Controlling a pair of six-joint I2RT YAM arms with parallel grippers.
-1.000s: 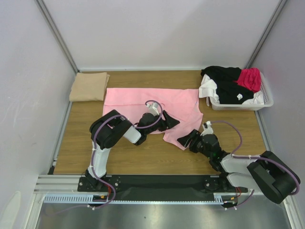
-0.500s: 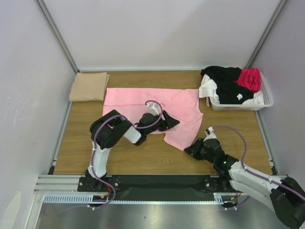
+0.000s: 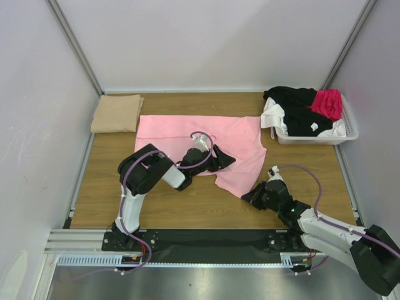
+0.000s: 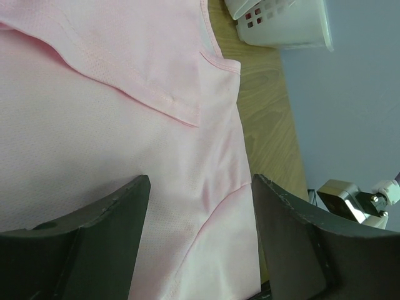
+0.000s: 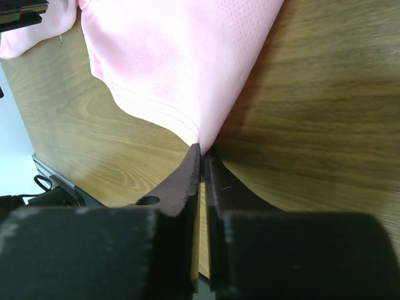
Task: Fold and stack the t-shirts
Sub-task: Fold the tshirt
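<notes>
R gripper has pulled back toward the near edge & closed, fingertips now pinching the bottom corner of the pink t-shirt. It's a fine mesh knit w/ stitched hem, spread flat mid wood-grain table. L gripper rests on the cloth, jaws wide, holding nothing. 1 tan t-shirt, folded square, far left. 1 white lattice plastic basket, far right, w/ black, white & magenta cloth heaped inside.

White basket — far right of table.
</notes>
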